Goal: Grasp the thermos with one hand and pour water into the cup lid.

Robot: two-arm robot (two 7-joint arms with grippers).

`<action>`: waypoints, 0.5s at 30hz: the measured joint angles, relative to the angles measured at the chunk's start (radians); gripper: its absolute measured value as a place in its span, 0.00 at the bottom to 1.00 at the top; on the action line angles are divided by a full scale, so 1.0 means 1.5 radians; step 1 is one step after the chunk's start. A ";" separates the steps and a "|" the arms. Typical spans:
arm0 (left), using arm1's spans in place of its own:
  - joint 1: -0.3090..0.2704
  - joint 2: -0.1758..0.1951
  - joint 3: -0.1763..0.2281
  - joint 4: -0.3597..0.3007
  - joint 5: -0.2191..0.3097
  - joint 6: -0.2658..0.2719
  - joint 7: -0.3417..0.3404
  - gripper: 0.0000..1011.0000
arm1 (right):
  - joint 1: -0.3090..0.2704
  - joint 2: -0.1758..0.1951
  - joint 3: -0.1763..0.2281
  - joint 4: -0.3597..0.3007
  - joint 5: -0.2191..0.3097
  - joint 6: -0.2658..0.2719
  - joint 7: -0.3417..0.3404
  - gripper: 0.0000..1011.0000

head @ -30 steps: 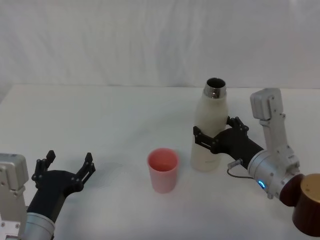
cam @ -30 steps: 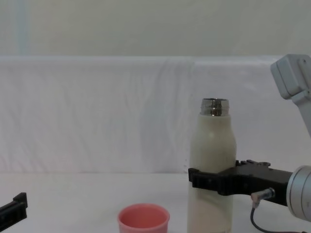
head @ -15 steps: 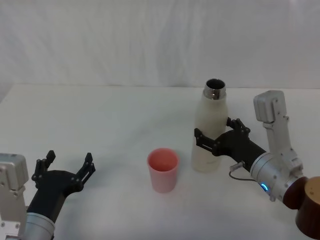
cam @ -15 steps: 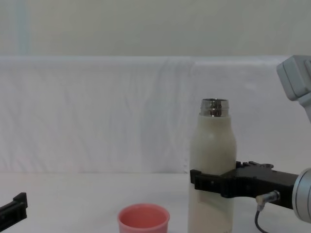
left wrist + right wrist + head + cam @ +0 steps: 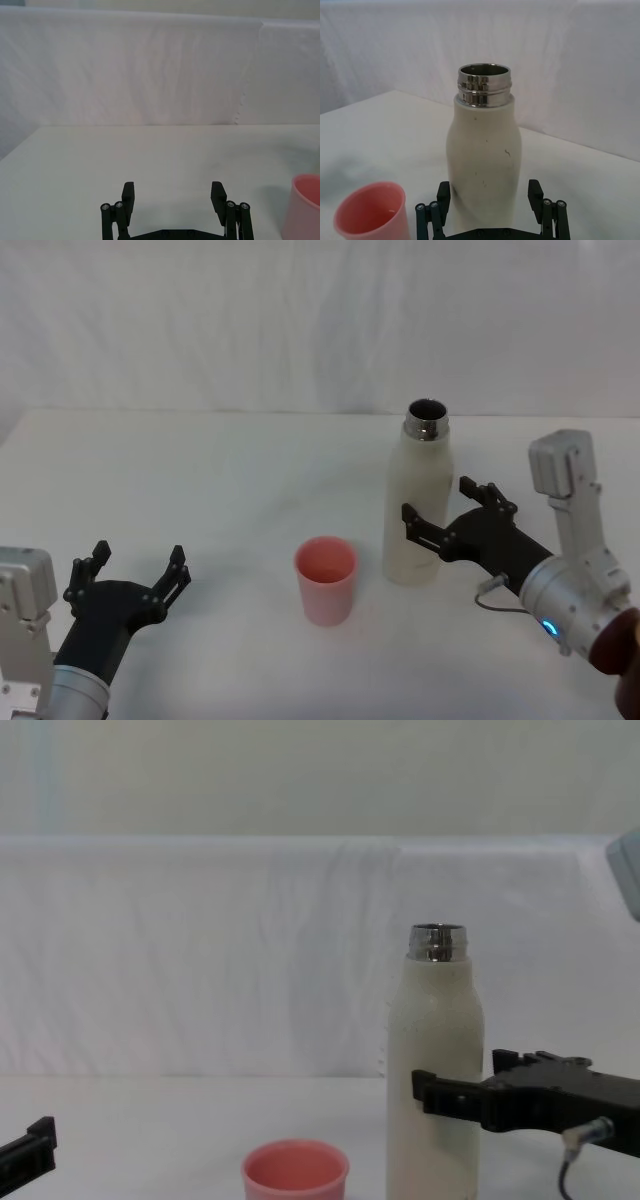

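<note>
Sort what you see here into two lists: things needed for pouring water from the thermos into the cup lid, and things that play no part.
Needed:
- thermos, standing open
- cup lid, left of it
- right tool, open around the thermos

No part:
- left tool, open, parked near left
- table
- white backdrop

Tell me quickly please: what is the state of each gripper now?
Left gripper: open, holding nothing, low at the table's left.
Right gripper: open, fingers on both sides of the thermos, not clamped on it.
</note>
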 joint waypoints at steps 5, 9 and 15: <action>0.000 0.000 0.000 0.000 0.000 0.000 0.000 0.99 | -0.021 0.014 0.007 -0.027 0.005 0.000 0.000 0.99; 0.000 0.000 0.000 0.000 0.000 0.000 0.000 0.99 | -0.045 0.029 0.017 -0.055 0.011 -0.006 0.000 0.99; 0.000 0.000 0.000 0.000 0.000 0.000 0.000 0.99 | -0.085 0.046 0.031 -0.087 0.024 -0.026 0.002 0.99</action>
